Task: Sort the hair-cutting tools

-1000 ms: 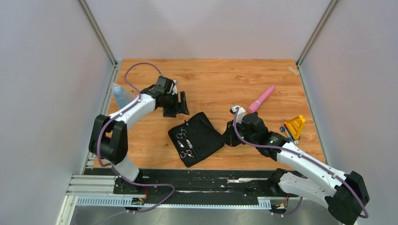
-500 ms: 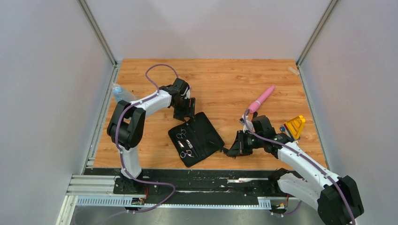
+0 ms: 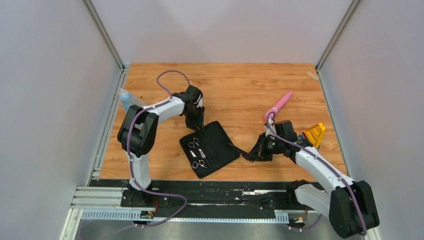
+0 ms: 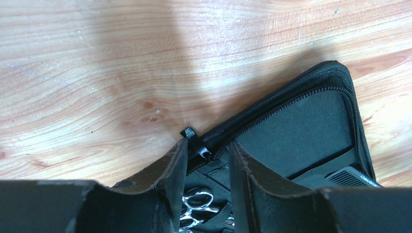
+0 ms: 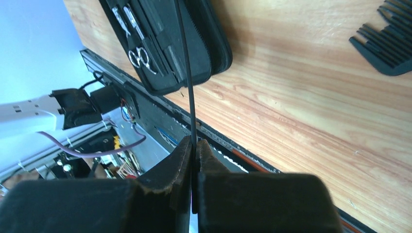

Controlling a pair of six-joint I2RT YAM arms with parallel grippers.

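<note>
The right hand [image 3: 248,156] is clamped shut on a slim black comb [image 5: 189,97], its two fingers [image 5: 170,170] pressed against the comb's near end with no gap between them. Seen edge-on from the right wrist, the comb runs straight out from the fingertips and its far end reaches over the right edge of the open black case [image 3: 220,139]. The left hand [image 4: 208,145] holds nothing. Its fingers [image 4: 167,179] stand partly apart, one on each side of the case's zipped rim near the far corner, and the small zipper tab [image 4: 192,134] sits just beside one fingertip. The case lies flat and skewed on the wooden surface [image 3: 240,90], between the two arms. Both silver pairs lie inside it along its left half, the first scissors [image 3: 194,144] toward the far end and the second scissors [image 3: 200,163] toward the near end. The ring handles of one pair show between the left fingers in the left wrist view. A second comb [image 5: 384,41], black and wide-toothed, lies on bare wood apart from the case and shows only in the right wrist view. A pink tapered tool [image 3: 278,105] lies beyond the right arm. A yellow object [image 3: 314,134] sits just to that arm's right, and a translucent blue bottle [image 3: 129,100] stands at the surface's left edge.
</note>
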